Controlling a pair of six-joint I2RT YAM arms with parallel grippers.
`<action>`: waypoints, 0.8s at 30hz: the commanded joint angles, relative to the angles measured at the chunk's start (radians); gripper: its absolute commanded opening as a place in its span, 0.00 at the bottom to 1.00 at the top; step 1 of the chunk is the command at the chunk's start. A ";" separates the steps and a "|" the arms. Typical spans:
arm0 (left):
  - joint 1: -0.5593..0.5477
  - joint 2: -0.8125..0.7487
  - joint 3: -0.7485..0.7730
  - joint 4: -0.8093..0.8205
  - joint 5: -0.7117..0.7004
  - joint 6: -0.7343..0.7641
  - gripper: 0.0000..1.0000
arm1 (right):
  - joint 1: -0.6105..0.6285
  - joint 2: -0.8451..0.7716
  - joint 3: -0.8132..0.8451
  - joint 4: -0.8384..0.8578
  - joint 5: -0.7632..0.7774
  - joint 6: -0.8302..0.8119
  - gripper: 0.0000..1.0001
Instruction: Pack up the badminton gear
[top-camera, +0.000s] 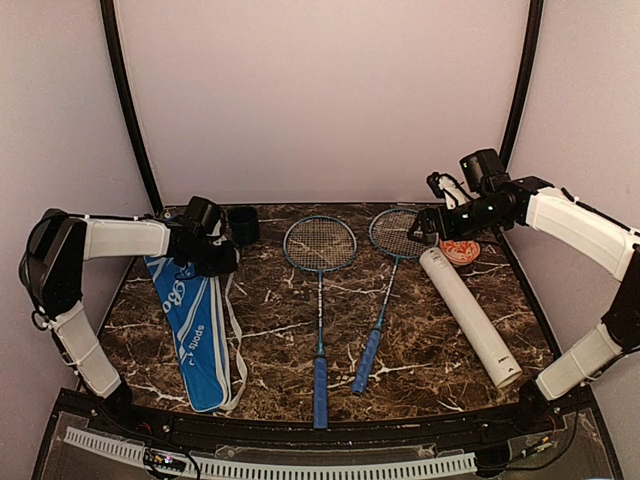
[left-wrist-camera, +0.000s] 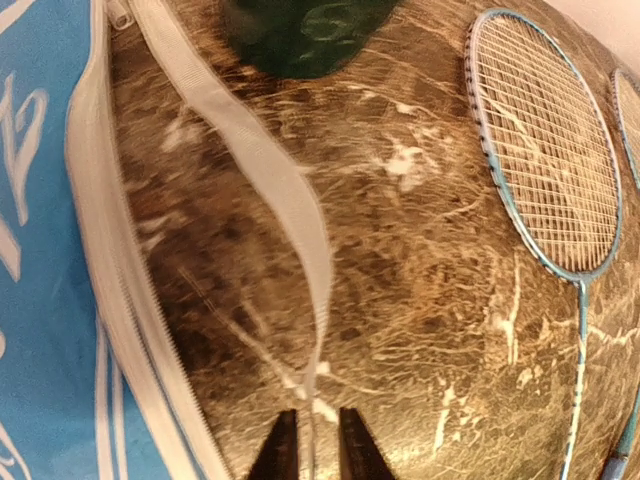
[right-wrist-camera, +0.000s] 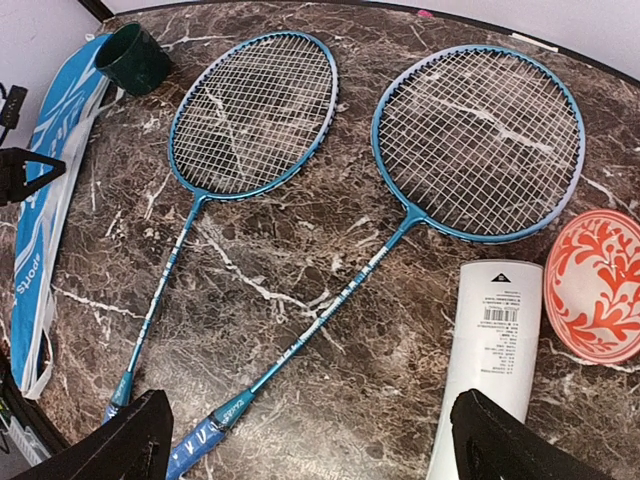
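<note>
The blue racket bag (top-camera: 190, 330) lies flat at the left. My left gripper (top-camera: 215, 258) is at its top end. In the left wrist view its fingertips (left-wrist-camera: 318, 450) stand close together with the bag's white strap (left-wrist-camera: 270, 180) running between them. Two blue-handled rackets (top-camera: 320, 300) (top-camera: 385, 300) lie side by side in the middle. The long white tube (top-camera: 470, 315) lies at the right. My right gripper (top-camera: 425, 225) is wide open and empty (right-wrist-camera: 310, 450) above the right racket's head and the tube's end (right-wrist-camera: 490, 340). No shuttlecocks show.
A small dark cup (top-camera: 243, 225) stands to the right of the bag's top end, near my left gripper. An orange-and-white patterned bowl (top-camera: 460, 252) sits at the tube's far end. Dark curved posts and pale walls close in the back and sides.
</note>
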 joint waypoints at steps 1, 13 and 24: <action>-0.033 0.054 0.079 -0.082 -0.009 0.085 0.28 | 0.005 -0.014 -0.009 0.058 -0.062 0.016 0.97; 0.045 -0.019 0.001 -0.085 -0.195 -0.011 0.43 | 0.056 -0.014 -0.058 0.157 -0.151 0.078 0.91; 0.062 0.123 0.089 -0.131 -0.245 -0.024 0.37 | 0.124 0.009 -0.077 0.200 -0.144 0.104 0.91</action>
